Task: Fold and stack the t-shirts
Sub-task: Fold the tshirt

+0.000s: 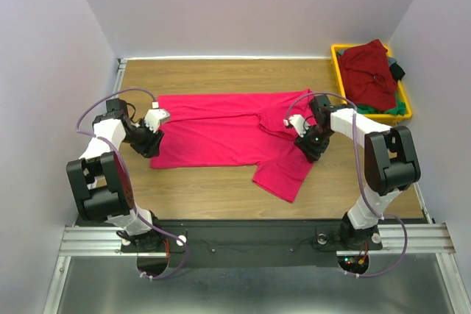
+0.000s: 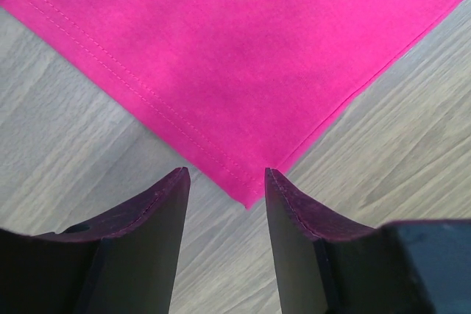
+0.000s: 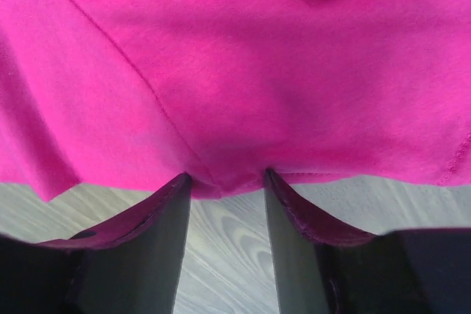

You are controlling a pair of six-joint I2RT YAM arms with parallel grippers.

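Crimson t-shirt (image 1: 221, 130) lies spread flat on table (image 1: 213, 193), well left of yellow bin (image 1: 386, 116); one sleeve flops away from bin toward near edge. Maroon t-shirt (image 1: 370, 71) heaped in bin. My left gripper (image 2: 224, 174), at shirt end farthest from bin: jaws apart, hem corner between tips, unpinched. My right gripper (image 3: 224, 176), at bin-side end: jaws apart over cloth edge. I judge fabric light, limp, prone to sag; I'd pinch stitched hem corner and seam edge.
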